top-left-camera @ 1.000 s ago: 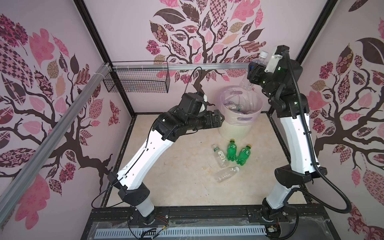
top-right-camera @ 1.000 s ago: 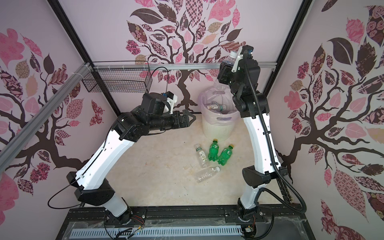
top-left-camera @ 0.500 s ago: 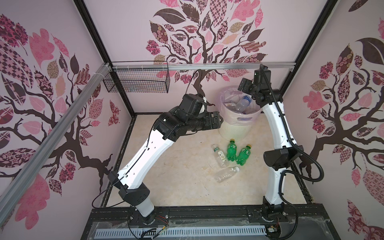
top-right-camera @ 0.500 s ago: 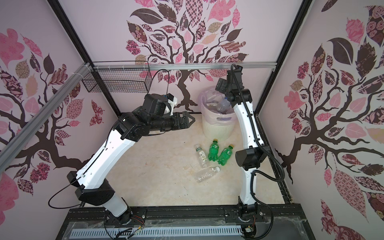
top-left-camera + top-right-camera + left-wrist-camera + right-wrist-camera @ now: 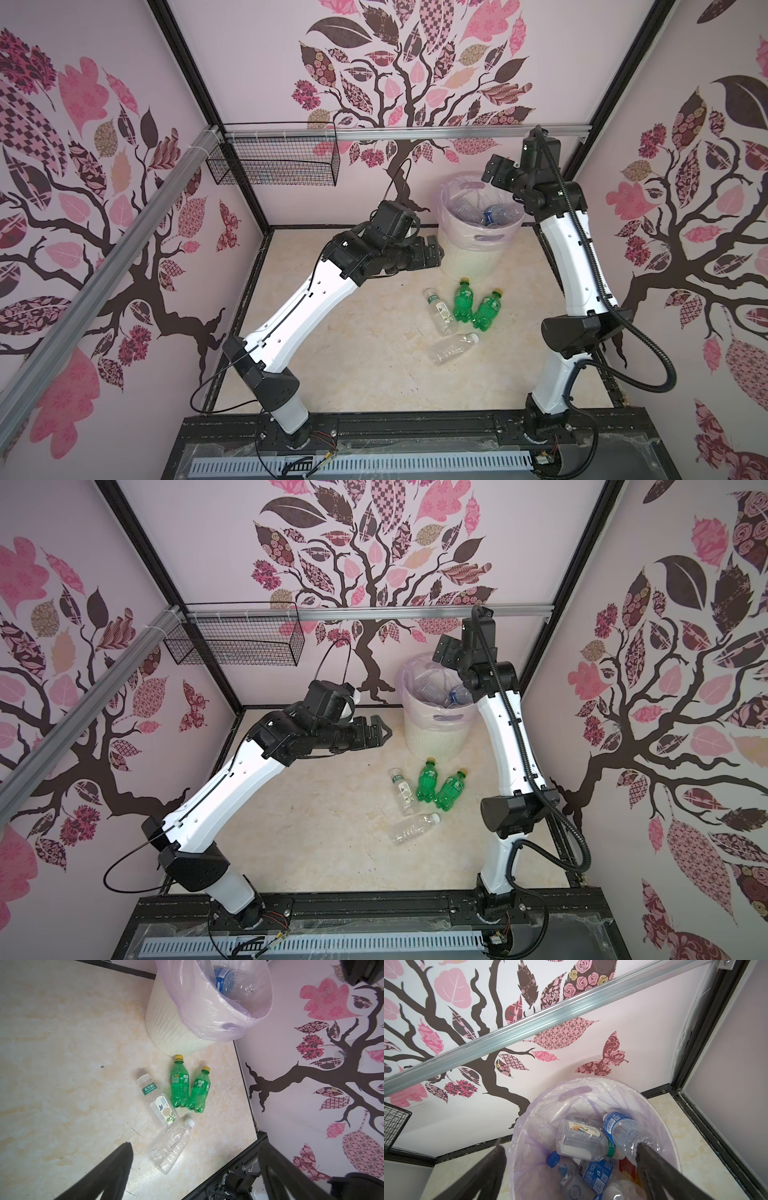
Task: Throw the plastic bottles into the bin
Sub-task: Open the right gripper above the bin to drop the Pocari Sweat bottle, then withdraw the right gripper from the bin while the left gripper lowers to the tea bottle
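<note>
With right gripper splayed, empty above bin holding several plastic bottles, go for the 4 on floor just in front of bin. Use left gripper, also splayed & empty, near bin: pinch plain clear bottle mid-body, w/o nudging green pair

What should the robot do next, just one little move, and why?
I'd guess the right gripper, open and empty over the bin, should swing down toward the green bottle nearest it. Four bottles lie on the floor, and the left gripper, also open, holds nothing.
</note>
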You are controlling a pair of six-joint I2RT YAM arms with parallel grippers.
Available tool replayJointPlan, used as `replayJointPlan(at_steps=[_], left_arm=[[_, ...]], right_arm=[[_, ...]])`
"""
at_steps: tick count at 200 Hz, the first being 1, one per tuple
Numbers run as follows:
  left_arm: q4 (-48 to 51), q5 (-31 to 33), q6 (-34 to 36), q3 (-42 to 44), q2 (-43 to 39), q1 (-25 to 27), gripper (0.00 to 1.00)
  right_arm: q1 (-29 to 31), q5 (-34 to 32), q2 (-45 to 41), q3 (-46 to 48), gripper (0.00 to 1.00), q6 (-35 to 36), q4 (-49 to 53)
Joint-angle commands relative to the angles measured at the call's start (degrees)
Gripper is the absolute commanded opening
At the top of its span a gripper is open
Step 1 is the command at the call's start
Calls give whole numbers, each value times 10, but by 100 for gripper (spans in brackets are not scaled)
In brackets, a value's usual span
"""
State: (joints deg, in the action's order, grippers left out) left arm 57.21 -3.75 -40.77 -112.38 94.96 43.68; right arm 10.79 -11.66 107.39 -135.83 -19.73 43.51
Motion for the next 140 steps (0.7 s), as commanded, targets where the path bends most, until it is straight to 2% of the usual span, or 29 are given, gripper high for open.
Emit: replayJointPlan(at_steps=[1,73,140], left_arm=[[-35,-7,-8,44,-19,-3,97],[-81,-31,8,121,2,-5,97],[-83,-45,28,162,39,-6,97]], right_arm=[[1,14,-50,43,99,-9,13],[1,17,-197,246,99,-7,13],[15,73,-308,465,99,-51,2]])
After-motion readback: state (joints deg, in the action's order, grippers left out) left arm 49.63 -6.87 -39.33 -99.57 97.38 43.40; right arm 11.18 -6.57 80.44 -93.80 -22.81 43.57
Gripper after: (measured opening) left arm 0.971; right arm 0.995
